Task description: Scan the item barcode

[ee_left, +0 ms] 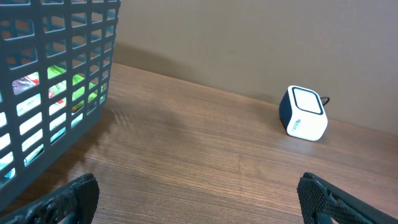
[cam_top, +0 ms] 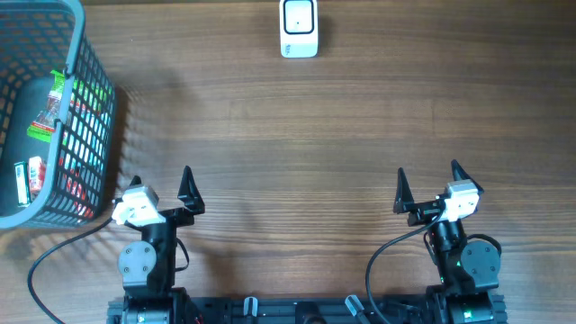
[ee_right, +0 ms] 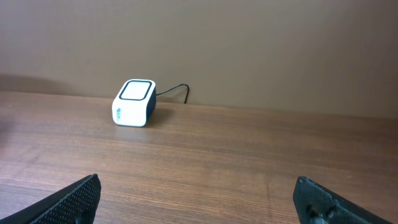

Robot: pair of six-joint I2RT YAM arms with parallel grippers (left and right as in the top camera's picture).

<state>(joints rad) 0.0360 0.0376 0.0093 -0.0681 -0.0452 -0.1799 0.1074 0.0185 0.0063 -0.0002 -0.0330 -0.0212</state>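
In basket (cam_top: 83,36) | packets (cam_top: 52,110) half-hidden behind its wall; print illegible

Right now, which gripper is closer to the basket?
The left gripper, open right beside the near corner of the grey basket; the right gripper sits far across from it.

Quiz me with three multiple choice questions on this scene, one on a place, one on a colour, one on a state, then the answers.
1. Where is the scanner in the overhead view? A. far middle B. near right corner C. near left corner
2. What colour is the basket? A. red B. grey C. yellow
3. How are the left gripper and right gripper? A. both open, empty B. both shut C. one shut on a packet
Answers: A, it sits top centre; B, its mesh is grey; A, fingers spread, nothing between.
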